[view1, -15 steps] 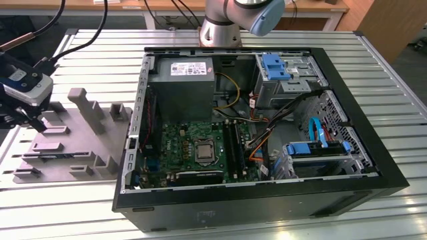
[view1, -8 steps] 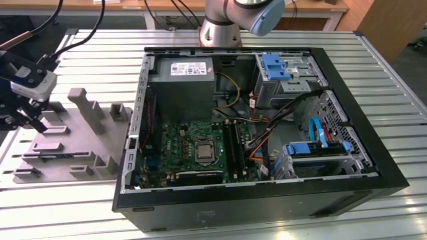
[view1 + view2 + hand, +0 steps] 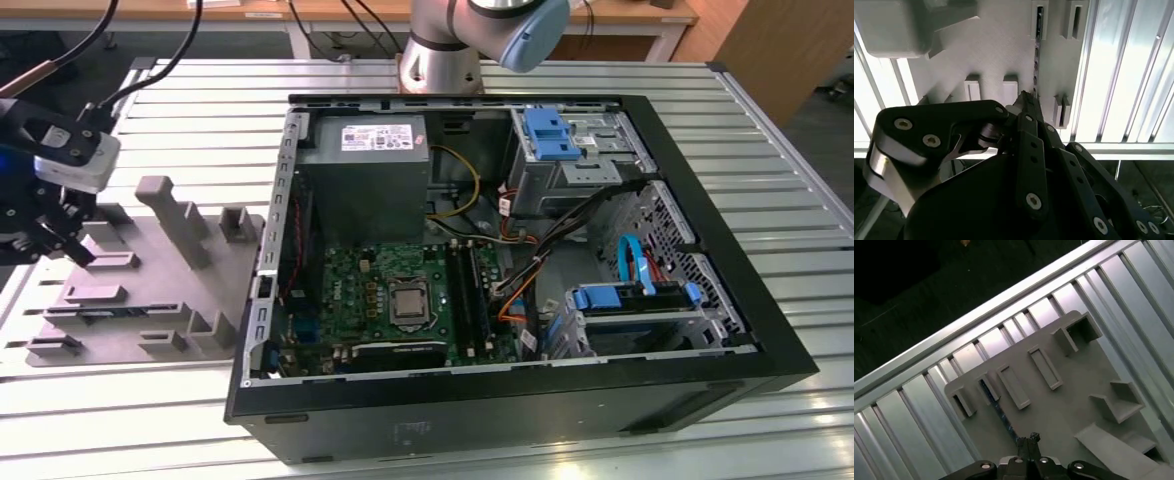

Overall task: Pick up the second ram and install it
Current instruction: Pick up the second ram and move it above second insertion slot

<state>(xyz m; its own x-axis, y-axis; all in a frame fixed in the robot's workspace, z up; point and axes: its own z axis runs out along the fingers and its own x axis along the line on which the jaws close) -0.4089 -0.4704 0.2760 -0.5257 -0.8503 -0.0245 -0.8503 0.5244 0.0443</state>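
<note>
The black two-finger gripper is positioned over the grey plastic tray with moulded upright posts, which lies on the ribbed aluminium table. In both wrist views the fingertips are drawn almost together, with only a narrow gap left, and are pinched on the near end of the second ram, a long, thin, flat circuit-board stick. The second ram is seen edge-on as a dark strip with a faint blue-green tint; its chips cannot be made out. It stands on its long edge in the tray, and its far end is seated between two small grey posts. In the exterior view the gripper is at the side of the tray towards the exterior view's left, well apart from the open black computer case, which lies on the same table towards the exterior view's right.
</note>
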